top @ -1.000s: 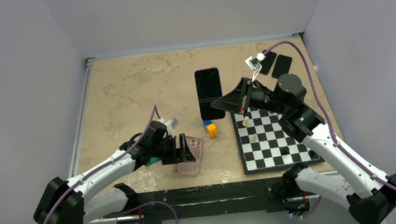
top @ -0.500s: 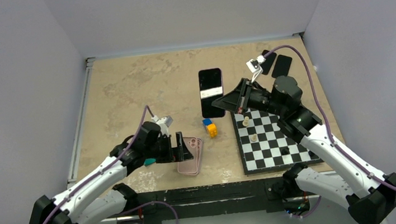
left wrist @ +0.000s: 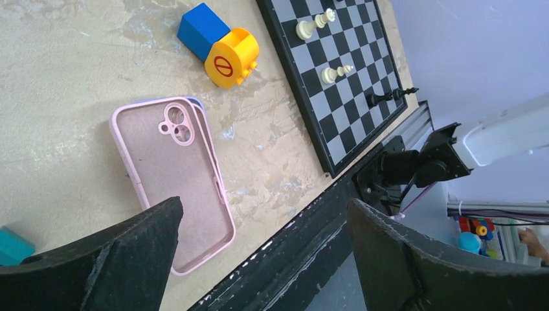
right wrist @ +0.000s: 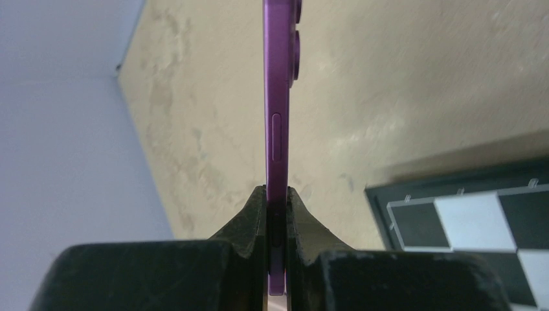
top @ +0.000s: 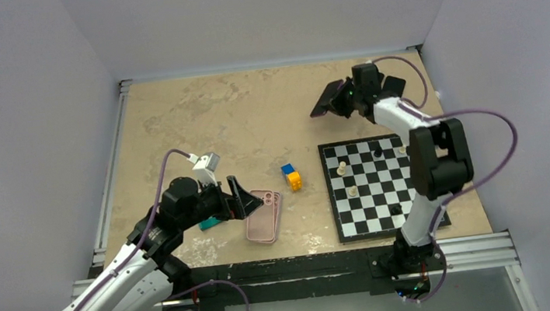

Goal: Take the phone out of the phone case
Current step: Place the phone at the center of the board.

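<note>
Phone (top: 327, 101) (right wrist: 277, 97): out of the phone case (top: 265, 215) (left wrist: 171, 188) and off the table (top: 198, 125), held in the air over the far right corner. The wrist view shows it edge-on, with a purple side rail, one long button and camera bumps at the far end.
table: tan, mottled stone pattern, pale walls on three sides.
chessboard (top: 382, 194) (left wrist: 353, 110): lies flat at near right, with black and white squares and a dark border.
phone case: pink, empty, flat on the table near the front edge. It sits left of the chessboard and apart from it, with the camera cutout at its far end.
right pincer (top: 345, 99) (right wrist: 276, 197): pressed together on the phone, one finger on each face, gripping the end away from the camera bumps.
left pincer (top: 242, 201) (left wrist: 264, 206): spread wide, nothing between the fingers, raised well above the table beside the case's left edge. It seems clear of the case, but the angle is poor.
blue block (top: 287, 170) (left wrist: 202, 29): between case and chessboard, touching the yellow block (top: 294, 180) (left wrist: 231, 58), which carries a red no-entry mark.
teal object (top: 208, 224) (left wrist: 13, 246): by the left pincer, mostly hidden.
pale chess pieces (top: 342, 168) (left wrist: 315, 23): three, two on the board's left columns and one at its far right.
dark chess piece (top: 395, 209) (left wrist: 392, 96): near the board's near edge.
</note>
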You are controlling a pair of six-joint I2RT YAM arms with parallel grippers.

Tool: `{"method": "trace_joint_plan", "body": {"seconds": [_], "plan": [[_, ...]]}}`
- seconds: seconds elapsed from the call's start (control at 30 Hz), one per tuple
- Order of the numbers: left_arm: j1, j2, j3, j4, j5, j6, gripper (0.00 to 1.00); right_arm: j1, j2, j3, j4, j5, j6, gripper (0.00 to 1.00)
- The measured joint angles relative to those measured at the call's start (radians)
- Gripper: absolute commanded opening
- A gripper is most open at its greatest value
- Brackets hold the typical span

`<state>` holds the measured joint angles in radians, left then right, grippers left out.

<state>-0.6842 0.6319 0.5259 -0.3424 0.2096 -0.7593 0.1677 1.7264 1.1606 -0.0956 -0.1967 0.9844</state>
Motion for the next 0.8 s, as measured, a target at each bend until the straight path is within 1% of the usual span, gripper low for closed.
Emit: {"method": "trace_joint_plan", "body": {"seconds": [0.07,0.13,0.33,0.43,0.53,0.7,0.77,0.8], "plan": [[0.0,-0.005,0.0,0.009,0.003,-0.006,1.0,-0.02,0.128,0.147,-0.005,0.004,-0.023,0.0],[0.0,-0.014,0.0,0.015,0.007,-0.007,1.0,-0.041,0.219,0.253,0.008,0.001,-0.044,0.0],[0.0,-0.027,0.0,0.036,0.044,-0.006,1.0,-0.112,0.393,0.424,0.011,-0.04,-0.078,0.01],[0.0,-0.025,0.006,0.036,0.05,-0.003,1.0,-0.144,0.505,0.545,-0.021,-0.058,-0.112,0.01],[0.0,-0.018,0.027,0.039,0.049,0.003,1.0,-0.165,0.579,0.612,-0.029,-0.062,-0.13,0.01],[0.0,-0.012,0.063,0.052,0.048,0.004,1.0,-0.206,0.636,0.659,-0.05,-0.103,-0.13,0.02],[0.0,-0.012,0.067,0.058,0.048,0.004,1.0,-0.216,0.649,0.683,-0.054,-0.106,-0.13,0.04],[0.0,-0.012,0.068,0.058,0.048,0.004,1.0,-0.22,0.659,0.698,-0.056,-0.108,-0.13,0.07]]}}
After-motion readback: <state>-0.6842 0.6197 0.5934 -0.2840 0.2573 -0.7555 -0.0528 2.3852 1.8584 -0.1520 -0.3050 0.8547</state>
